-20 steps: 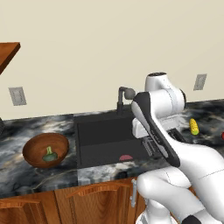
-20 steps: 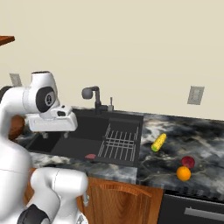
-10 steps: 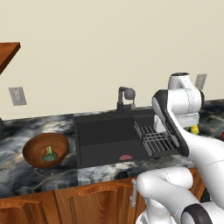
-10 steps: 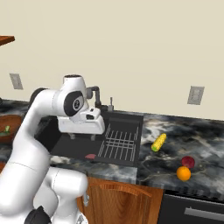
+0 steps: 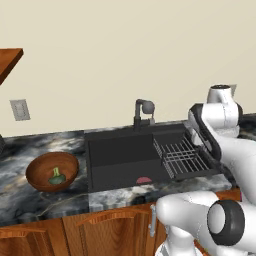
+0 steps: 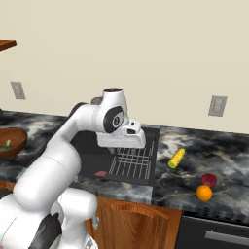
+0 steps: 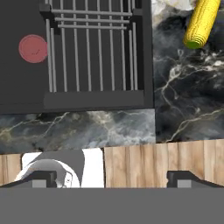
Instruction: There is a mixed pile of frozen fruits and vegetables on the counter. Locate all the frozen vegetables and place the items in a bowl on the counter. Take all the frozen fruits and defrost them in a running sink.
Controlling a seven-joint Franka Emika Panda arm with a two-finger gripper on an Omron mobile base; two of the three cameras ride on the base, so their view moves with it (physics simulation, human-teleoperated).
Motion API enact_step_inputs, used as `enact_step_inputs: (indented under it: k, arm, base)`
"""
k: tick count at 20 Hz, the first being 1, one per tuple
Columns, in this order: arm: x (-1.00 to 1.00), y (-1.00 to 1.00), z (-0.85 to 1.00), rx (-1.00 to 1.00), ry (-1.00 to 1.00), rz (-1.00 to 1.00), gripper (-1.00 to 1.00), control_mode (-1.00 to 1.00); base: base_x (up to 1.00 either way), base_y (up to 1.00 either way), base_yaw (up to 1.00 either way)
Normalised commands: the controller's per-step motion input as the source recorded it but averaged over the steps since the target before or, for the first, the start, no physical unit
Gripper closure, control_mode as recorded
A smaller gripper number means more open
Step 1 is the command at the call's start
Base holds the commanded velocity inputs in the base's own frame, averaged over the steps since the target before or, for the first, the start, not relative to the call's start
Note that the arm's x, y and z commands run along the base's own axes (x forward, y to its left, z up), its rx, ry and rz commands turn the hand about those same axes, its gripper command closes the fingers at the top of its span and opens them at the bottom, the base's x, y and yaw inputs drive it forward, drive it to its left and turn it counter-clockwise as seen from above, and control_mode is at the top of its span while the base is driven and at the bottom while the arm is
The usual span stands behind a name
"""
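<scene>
Nearest you, the gripper [image 7: 112, 177] hangs with its fingers spread wide and nothing between them; in the hand view the two dark tips rise at the bottom, well apart, over your white base and the wooden floor in front of the counter. You judge the hand is empty because it is travelling toward the next item, not carrying one.

Just beyond the counter edge lies the sink [image 6: 92, 155], a black basin with a wire rack [image 6: 130, 163] resting on its right side. A flat pinkish-red patch [image 7: 33, 48] sits on the basin floor beside the rack; it is not one of the fruits. No water is seen running from the faucet [image 5: 143, 112].

To the right of the sink, the yellow corn cob [image 6: 176, 158] lies on the marbled stone, its green end pointing toward the front. It appears at the top right of the hand view, so it is likely your next pick. Nearer the counter's front right sit the dark red ball [image 6: 209, 180] and the orange ball [image 6: 204, 193], almost touching, both yet to go into the sink.

Far to the left, the wooden bowl [image 5: 40, 172] holds the dark green piece [image 5: 57, 177], so one vegetable is already sorted.

No brands, labels or readable writing appear anywhere
</scene>
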Motion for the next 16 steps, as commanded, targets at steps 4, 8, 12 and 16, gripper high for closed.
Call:
enact_step_inputs:
  k: [4, 8, 12, 16]
  arm:
    - [0.77, -0.82, -0.04, 0.07, 0.08, 0.00, -1.00, -1.00]
    - [0.75, -0.80, -0.16, 0.08, 0.02, 0.00, -1.00, -1.00]
    - [0.68, -0.78, -0.32, 0.01, 0.00, -0.02, -1.00, -1.00]
    - [0.59, -0.58, -0.29, -0.01, 0.00, -0.07, -1.00, -1.00]
  base:
    - [0.00, 0.00, 0.00]
    - [0.00, 0.00, 0.00]
    - [0.00, 0.00, 0.00]
    - [0.00, 0.00, 0.00]
